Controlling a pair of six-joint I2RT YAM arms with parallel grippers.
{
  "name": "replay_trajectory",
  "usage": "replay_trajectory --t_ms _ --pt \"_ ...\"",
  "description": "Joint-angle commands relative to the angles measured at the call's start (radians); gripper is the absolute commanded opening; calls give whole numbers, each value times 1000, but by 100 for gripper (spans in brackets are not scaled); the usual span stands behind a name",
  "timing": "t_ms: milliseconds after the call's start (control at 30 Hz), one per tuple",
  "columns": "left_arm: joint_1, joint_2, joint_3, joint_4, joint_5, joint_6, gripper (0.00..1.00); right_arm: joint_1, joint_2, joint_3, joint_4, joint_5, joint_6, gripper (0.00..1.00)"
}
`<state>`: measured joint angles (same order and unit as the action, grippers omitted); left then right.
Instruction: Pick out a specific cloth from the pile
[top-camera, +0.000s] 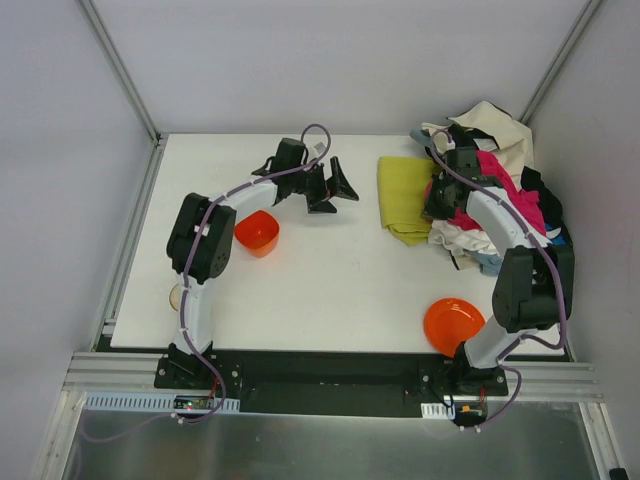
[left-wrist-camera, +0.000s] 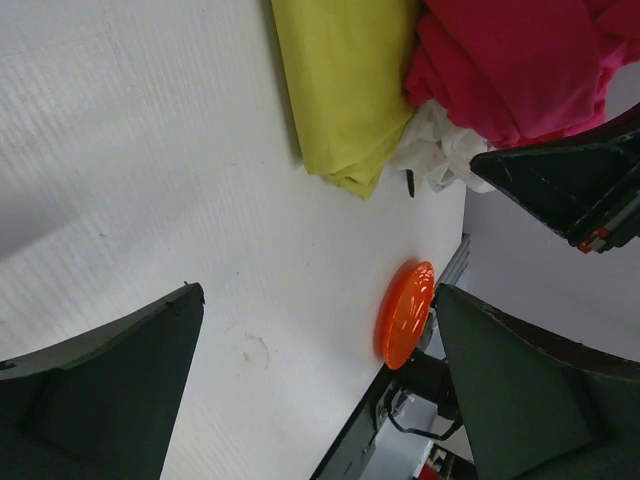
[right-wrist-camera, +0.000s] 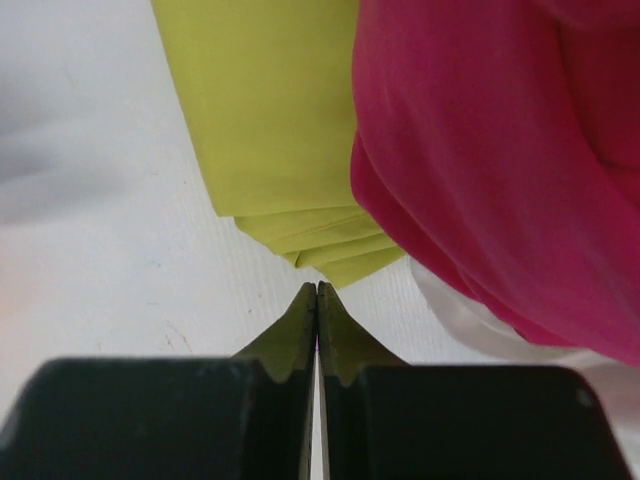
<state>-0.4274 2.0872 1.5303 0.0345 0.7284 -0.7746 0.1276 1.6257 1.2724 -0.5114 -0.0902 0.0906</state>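
Yellow-green cloth (top-camera: 403, 198) lay folded on the table (top-camera: 300, 290), touching the pile (top-camera: 500, 190). My right pincer (right-wrist-camera: 317, 288) was clenched, empty, beside it; my left pincer (top-camera: 335, 193) stood released, well apart.

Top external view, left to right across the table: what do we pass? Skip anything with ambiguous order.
cup → left gripper → cloth → pile
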Motion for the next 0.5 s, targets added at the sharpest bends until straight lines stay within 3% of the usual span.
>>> replay_trajectory --t_ms 0,233,467 --pt "-39 46 108 -1 16 -57 99 9 62 48 45 67 8 1" --pt "-97 149 209 -1 -15 -107 99 9 189 137 1 219 14 1" --pt "-132 258 301 -1 -49 -146 99 -49 183 142 -41 306 23 1"
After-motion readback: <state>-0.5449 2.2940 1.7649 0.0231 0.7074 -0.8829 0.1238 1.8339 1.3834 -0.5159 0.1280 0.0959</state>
